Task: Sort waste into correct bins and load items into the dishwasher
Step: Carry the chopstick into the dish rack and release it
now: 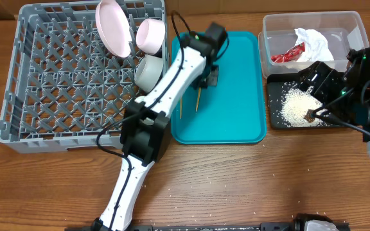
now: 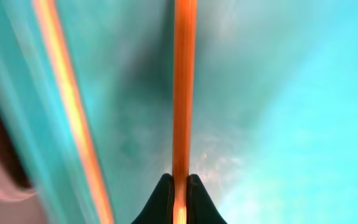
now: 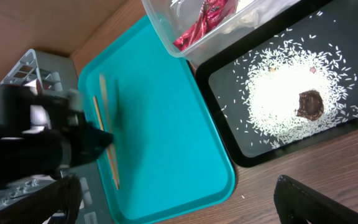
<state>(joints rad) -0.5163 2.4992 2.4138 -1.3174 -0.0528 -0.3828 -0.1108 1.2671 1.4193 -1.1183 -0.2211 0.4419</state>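
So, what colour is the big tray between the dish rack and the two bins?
Teal, a plain blue-green. The tray shows best in the overhead view.

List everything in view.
rack: 1, grey, left
plate: 1, pink, in rack
pink bowl: 1, pink, in rack
grey bowl: 1, whitish, in rack
teal tray: 1, teal, centre
held chopstick: 1, wooden, teal tray
loose chopstick: 1, wooden, teal tray
tub: 1, clear, right
napkin: 1, white, in tub
wrapper: 1, red, in tub
black tray: 1, black, right
rice: heap, white, black tray
lump: 1, brown, on rice
left gripper: 1, black, shut on held chopstick
right gripper: 1, black, open over black tray
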